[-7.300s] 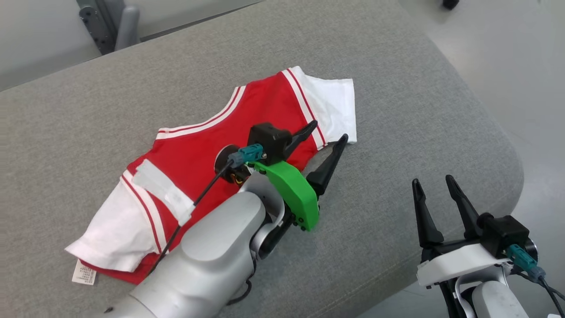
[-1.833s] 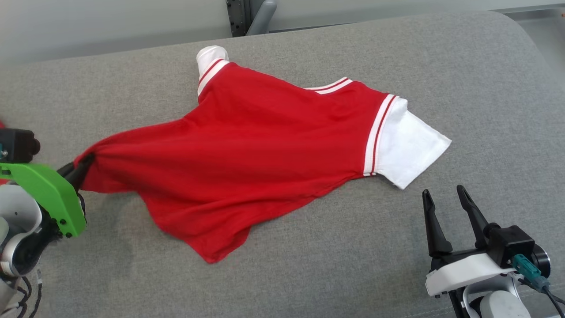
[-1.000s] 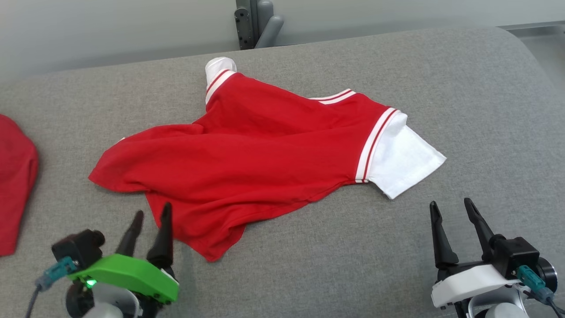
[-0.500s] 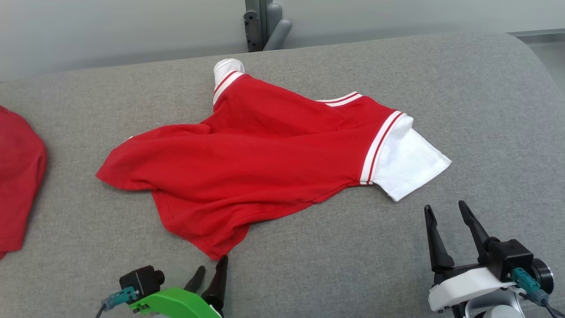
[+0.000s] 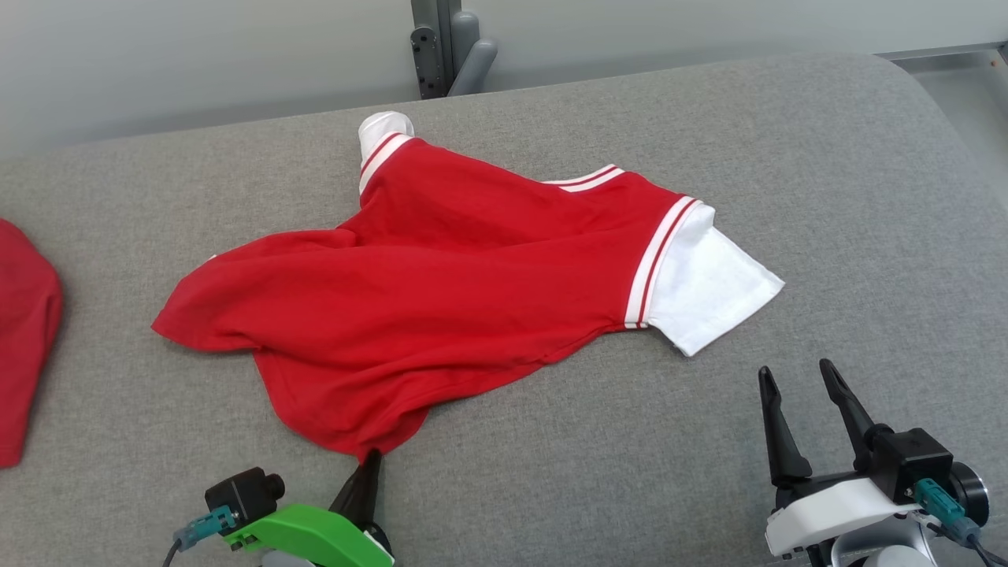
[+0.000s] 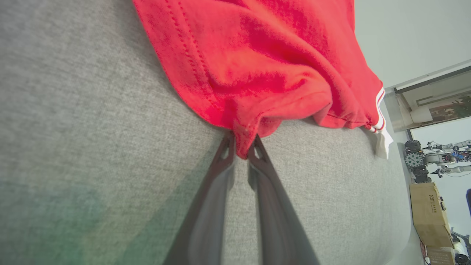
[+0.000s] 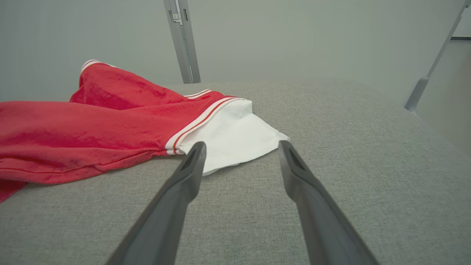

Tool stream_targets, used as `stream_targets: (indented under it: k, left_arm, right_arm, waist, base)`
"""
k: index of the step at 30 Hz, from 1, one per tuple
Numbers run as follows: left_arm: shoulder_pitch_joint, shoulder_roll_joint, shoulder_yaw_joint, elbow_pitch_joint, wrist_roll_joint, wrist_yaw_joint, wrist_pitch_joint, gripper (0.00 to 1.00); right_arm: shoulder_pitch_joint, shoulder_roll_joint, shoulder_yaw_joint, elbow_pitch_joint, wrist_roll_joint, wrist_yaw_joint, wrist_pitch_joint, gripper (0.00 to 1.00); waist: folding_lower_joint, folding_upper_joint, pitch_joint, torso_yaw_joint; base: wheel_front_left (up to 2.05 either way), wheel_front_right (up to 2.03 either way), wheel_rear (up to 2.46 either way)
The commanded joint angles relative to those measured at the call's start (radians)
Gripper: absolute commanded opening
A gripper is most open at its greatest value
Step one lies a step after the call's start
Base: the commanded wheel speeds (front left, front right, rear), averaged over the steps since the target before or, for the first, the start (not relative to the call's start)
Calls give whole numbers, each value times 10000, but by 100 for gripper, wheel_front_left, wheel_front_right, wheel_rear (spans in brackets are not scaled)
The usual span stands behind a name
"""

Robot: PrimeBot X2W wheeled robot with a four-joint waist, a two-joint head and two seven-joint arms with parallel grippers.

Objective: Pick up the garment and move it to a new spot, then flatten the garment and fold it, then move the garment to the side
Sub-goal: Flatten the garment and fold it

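Note:
The garment [image 5: 441, 291], a red shirt with white sleeves and striped trim, lies rumpled across the grey cushion [image 5: 827, 197]. One white sleeve [image 5: 709, 287] points right, the other [image 5: 382, 130] is bunched at the back. My left gripper [image 5: 368, 458] sits at the near edge, and in the left wrist view its fingertips [image 6: 241, 147] are pinched together on the garment's [image 6: 257, 66] near hem corner. At the lower right my right gripper [image 5: 795, 378] stands open and holds nothing. In the right wrist view, it [image 7: 241, 147] points at the white sleeve [image 7: 232, 140] a short way ahead.
Another red cloth [image 5: 24, 354] lies at the cushion's left edge. A grey metal post [image 5: 449, 47] rises behind the cushion. The cushion rounds off to bare floor at the far right [image 5: 976, 87]. A cardboard box [image 6: 430, 209] stands on the floor beyond.
My left gripper has slid right along the near edge to the garment's lowest corner and closed on it. The right gripper has stayed put. The head camera shifted slightly.

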Motion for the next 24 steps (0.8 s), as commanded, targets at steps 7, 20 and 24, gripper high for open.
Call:
stream_targets:
  k: [7, 20, 24]
  left_arm:
    - [-105, 987, -339, -271, 1587, 18, -324, 0]
    - [1076, 3194, -1751, -2355, 3887, 1256, 135, 0]
    - [1262, 2881, -1799, -2138, 4256, 1581, -163, 0]
  right_arm:
    - [101, -30, -77, -7, 78, -7, -4, 100]
    - [228, -29, -115, -26, 98, -7, -4, 100]
    - [236, -30, -60, 25, 59, -7, -4, 100]
  waist:
    - [0, 0, -22, 81]
    - [0, 0, -96, 312]
    - [0, 0, -176, 381]
  base:
    - [0, 0, 0]
    - [0, 0, 0]
    - [0, 0, 0]
